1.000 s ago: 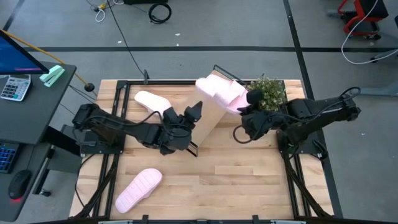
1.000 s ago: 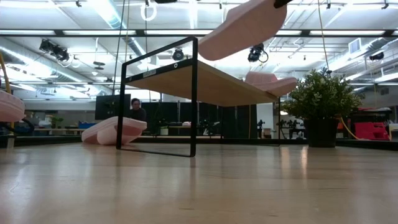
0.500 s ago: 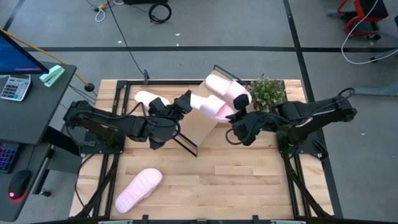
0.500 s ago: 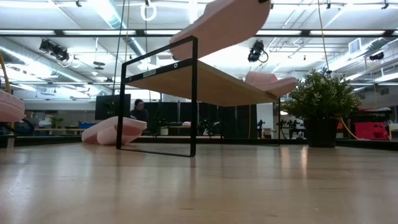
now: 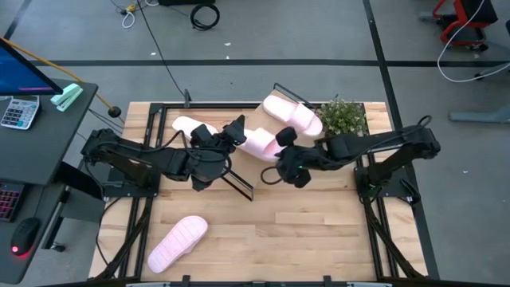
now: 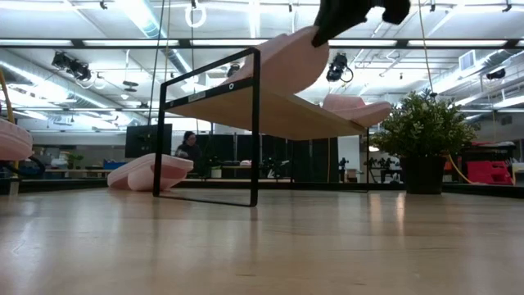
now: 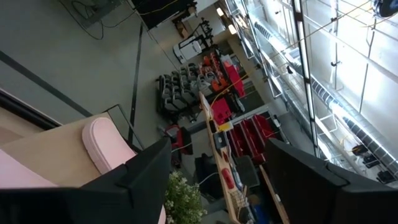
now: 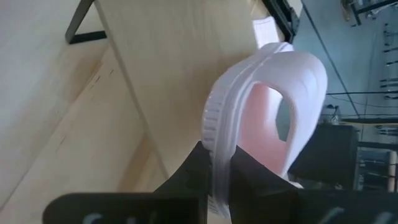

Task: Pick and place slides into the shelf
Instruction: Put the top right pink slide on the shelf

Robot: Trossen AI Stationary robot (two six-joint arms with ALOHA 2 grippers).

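High view: the right gripper (image 5: 284,157) is clenched on the sole edge of a pink slide (image 5: 260,143), carried over the shelf (image 5: 253,169) board near table centre. That slide's long axis runs from about 10 to 4 o'clock, its free end toward 10 o'clock from the fingers, close to the left gripper (image 5: 237,131), which hangs at the shelf's 9 o'clock side with fingers spread and holding nothing. A second slide (image 5: 292,114) already rests at the board's 1 o'clock end (a third (image 5: 177,242) lies at the table's 7 o'clock corner). Lowering looks like the remaining step; the right arm is the nearer one.
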